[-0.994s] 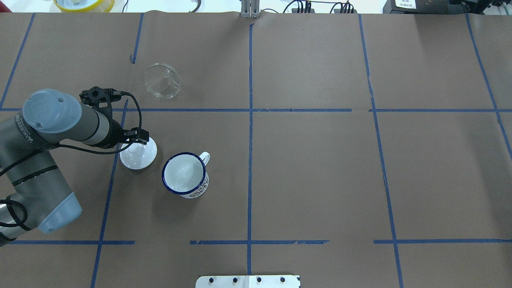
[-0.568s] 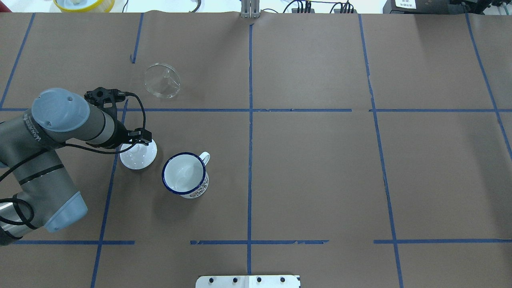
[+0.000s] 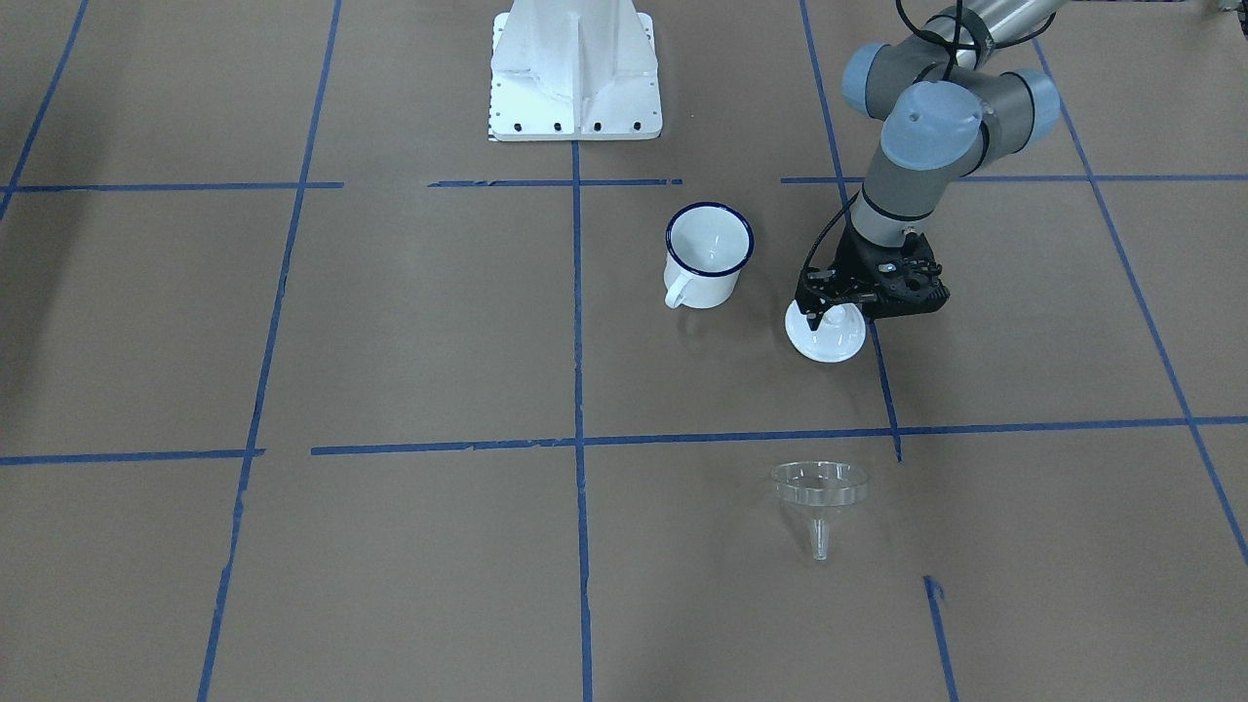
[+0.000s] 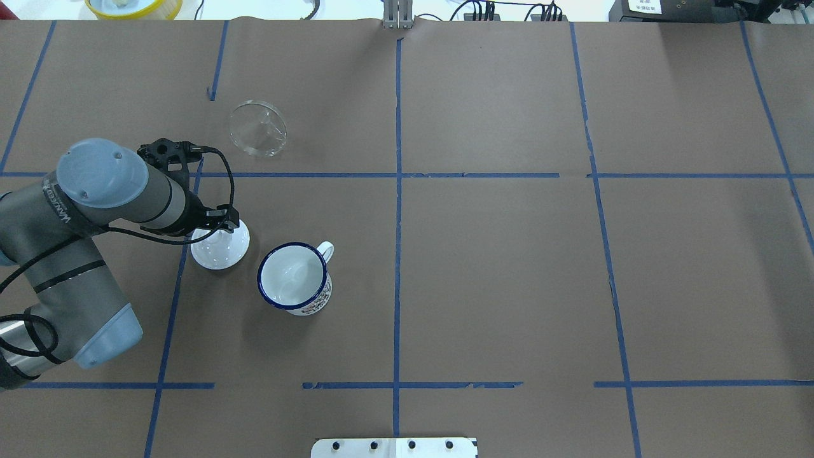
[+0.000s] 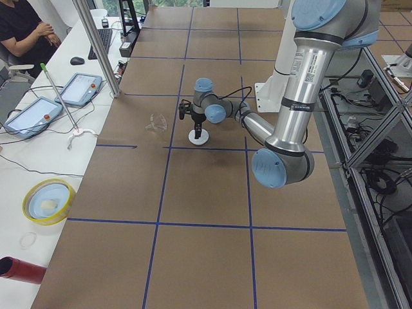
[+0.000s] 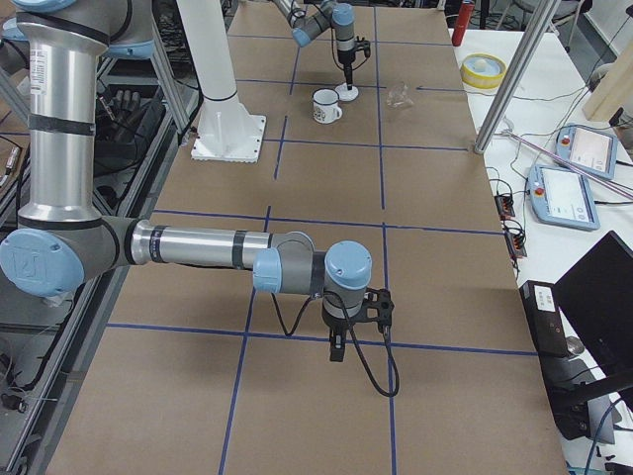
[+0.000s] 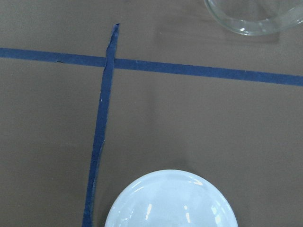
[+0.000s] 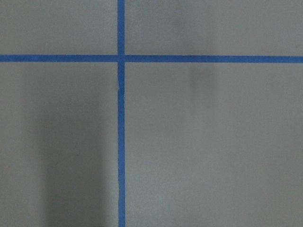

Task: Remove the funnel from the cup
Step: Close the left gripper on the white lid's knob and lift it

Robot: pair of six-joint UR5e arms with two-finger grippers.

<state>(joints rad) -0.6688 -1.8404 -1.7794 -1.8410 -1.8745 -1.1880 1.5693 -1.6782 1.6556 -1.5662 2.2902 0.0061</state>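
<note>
The clear funnel [image 3: 819,485] lies on its side on the brown table, apart from the cup; it also shows in the overhead view [image 4: 257,129] and at the top of the left wrist view [image 7: 255,14]. The white cup with a dark blue rim [image 3: 709,249] [image 4: 294,277] stands upright and empty. My left gripper [image 3: 837,310] hangs over a round white lid [image 3: 827,343], its fingers either side of the knob, and it looks open. My right gripper [image 6: 336,351] hovers far off over bare table; it is open.
The white lid [image 4: 222,252] [image 7: 170,201] sits just left of the cup in the overhead view. Blue tape lines cross the table. The robot's white base [image 3: 575,68] stands behind the cup. A yellow-rimmed bowl [image 4: 133,6] sits beyond the table's far edge.
My left arm's elbow and wrist have shifted slightly to the right in the overhead view. The lid, cup and funnel have not moved.
</note>
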